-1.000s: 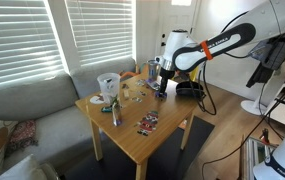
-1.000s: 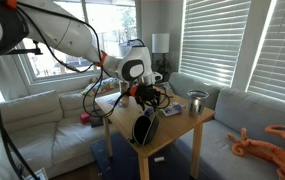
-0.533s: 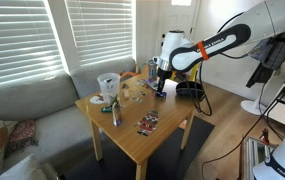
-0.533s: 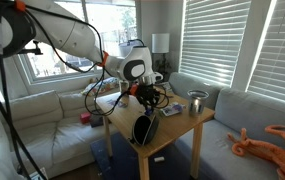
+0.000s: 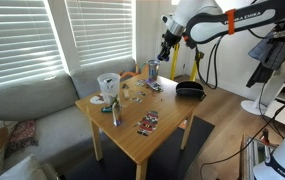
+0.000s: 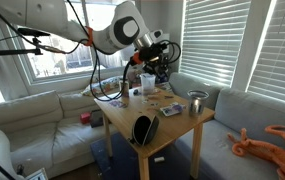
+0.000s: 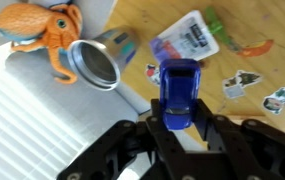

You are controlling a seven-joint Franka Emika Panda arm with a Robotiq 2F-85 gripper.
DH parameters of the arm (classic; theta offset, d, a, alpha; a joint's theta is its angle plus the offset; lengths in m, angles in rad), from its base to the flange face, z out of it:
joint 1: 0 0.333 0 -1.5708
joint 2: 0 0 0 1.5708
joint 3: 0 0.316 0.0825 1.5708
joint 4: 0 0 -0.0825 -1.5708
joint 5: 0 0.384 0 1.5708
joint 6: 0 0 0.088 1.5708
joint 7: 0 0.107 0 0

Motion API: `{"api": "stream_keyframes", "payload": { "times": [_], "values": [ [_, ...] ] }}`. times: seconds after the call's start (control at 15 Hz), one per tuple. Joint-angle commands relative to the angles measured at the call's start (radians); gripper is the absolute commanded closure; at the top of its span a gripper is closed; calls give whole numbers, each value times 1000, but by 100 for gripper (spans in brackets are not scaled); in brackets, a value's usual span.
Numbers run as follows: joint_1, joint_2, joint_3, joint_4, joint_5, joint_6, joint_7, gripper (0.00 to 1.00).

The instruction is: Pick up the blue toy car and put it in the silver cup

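Note:
In the wrist view the blue toy car sits pinched between the black fingers of my gripper, which is shut on it. The car hangs high above the wooden table. The silver cup stands open-topped below and to the left of the car. In both exterior views the gripper is raised well above the table, close to the silver cup near the table's far edge. The car is small there.
A clear-and-white container and a dark bottle stand on the table, a flat multicoloured item lies near its front, and a black object rests at its edge. Cards lie scattered. An orange octopus toy lies on the sofa.
The gripper has shut on the blue toy car and risen from the tabletop to high above it, near the silver cup.

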Motion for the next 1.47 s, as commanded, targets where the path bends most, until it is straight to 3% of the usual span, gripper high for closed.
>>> {"api": "stream_keyframes", "payload": {
  "times": [0.0, 0.2, 0.33, 0.67, 1.0, 1.4],
  "values": [
    [-58, -51, -50, 64, -60, 46, -87, 89],
    [-78, -34, -111, 148, 31, 68, -181, 89],
    [-67, 5, -150, 204, 159, 38, -271, 89],
    [-82, 121, -152, 283, 367, -62, -391, 89],
    [-148, 235, -142, 385, 469, -155, -399, 89],
    [-211, 367, -114, 547, 499, -284, -404, 89]
  ]
}}
